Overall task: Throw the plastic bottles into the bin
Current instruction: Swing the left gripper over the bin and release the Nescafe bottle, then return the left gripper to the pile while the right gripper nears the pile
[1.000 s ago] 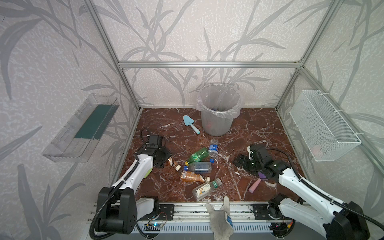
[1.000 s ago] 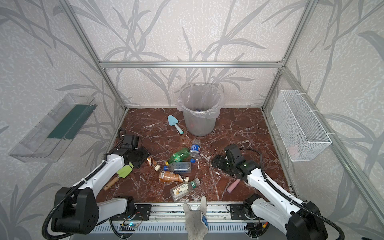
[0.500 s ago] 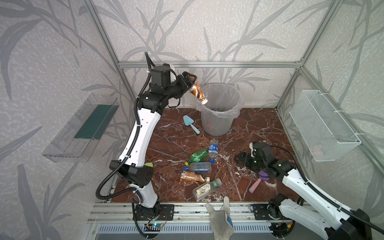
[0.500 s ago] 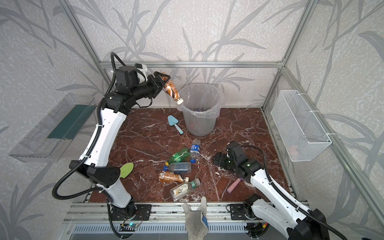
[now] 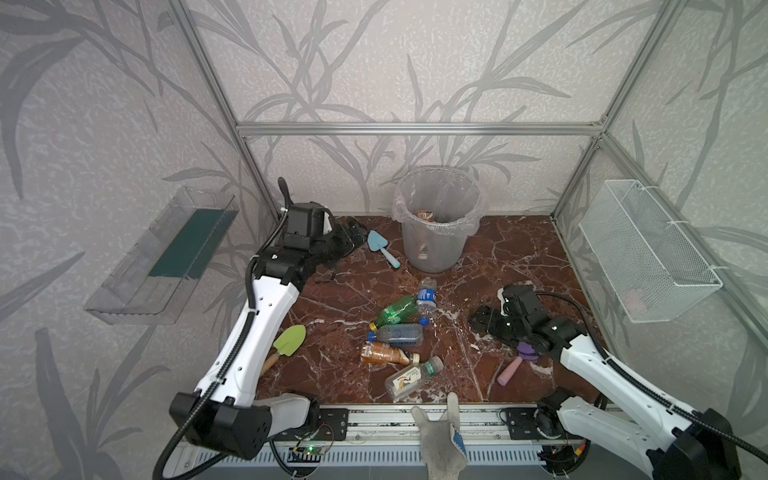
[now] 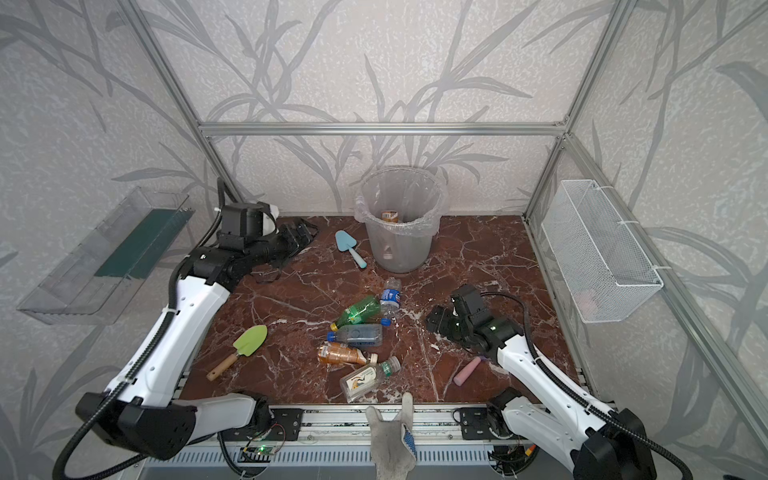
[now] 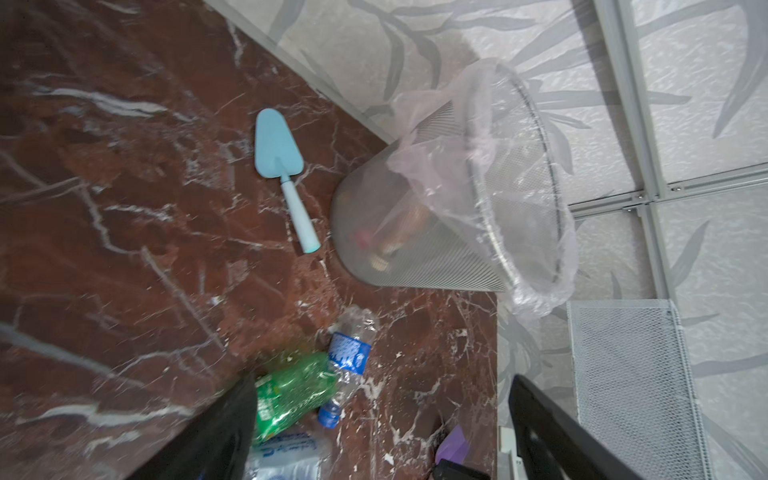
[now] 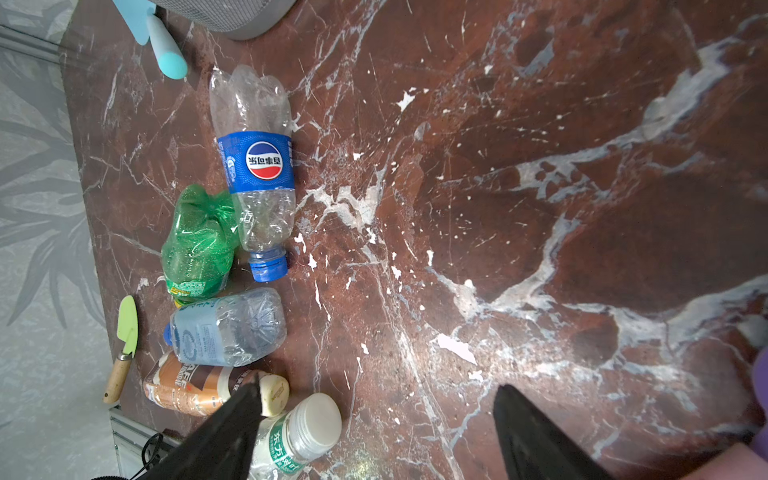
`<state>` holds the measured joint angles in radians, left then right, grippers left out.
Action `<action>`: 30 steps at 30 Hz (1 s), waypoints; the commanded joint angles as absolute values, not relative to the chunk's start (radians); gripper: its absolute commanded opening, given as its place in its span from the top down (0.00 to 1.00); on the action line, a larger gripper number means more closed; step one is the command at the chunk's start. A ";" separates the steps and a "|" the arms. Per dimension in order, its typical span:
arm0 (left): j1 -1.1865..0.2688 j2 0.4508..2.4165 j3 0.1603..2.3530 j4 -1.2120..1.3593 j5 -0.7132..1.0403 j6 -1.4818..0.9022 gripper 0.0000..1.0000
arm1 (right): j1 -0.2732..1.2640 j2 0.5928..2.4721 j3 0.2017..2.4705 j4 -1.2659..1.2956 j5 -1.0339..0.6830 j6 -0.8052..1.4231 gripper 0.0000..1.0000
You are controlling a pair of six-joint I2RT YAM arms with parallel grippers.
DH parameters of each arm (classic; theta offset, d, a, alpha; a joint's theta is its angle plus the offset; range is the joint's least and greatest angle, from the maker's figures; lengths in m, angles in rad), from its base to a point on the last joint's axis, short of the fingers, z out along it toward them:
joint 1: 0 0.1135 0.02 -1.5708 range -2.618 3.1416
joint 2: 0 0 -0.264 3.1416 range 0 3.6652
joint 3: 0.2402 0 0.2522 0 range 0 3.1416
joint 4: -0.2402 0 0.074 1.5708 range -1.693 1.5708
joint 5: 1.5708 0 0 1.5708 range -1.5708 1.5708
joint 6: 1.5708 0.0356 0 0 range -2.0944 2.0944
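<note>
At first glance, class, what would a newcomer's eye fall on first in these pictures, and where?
Five plastic bottles lie huddled mid-table on the red marble. Behind them, near the back wall, stands the bag-lined grey bin, bottles inside. The left gripper and right gripper hang open and empty either side.

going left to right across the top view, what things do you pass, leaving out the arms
clear tray → green trowel → light-blue trowel → bin → purple-and-pink shovel → wire basket. The bottles are left out: their pile spans both the light-blue trowel and the bin.
</note>
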<state>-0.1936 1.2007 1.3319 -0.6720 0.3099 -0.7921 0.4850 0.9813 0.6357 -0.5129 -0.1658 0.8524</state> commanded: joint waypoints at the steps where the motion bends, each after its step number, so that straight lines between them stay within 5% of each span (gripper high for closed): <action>1: -0.175 1.118 1.184 -0.631 0.276 -0.778 0.08 | 0.485 0.987 0.613 -0.486 -0.183 0.859 0.12; 10: -0.166 0.999 0.922 -0.612 0.261 -0.800 0.10 | 0.549 0.987 0.601 -0.474 -0.164 0.895 0.13; 30: -0.166 0.989 0.774 -0.584 0.282 -0.832 0.11 | 0.692 1.094 0.628 -0.397 -0.105 0.945 0.13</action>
<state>-0.1688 1.0019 0.7906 -0.5941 0.2825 -0.8238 0.6811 1.0756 0.6083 -0.4225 -0.1238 0.9394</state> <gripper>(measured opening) 0.890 0.870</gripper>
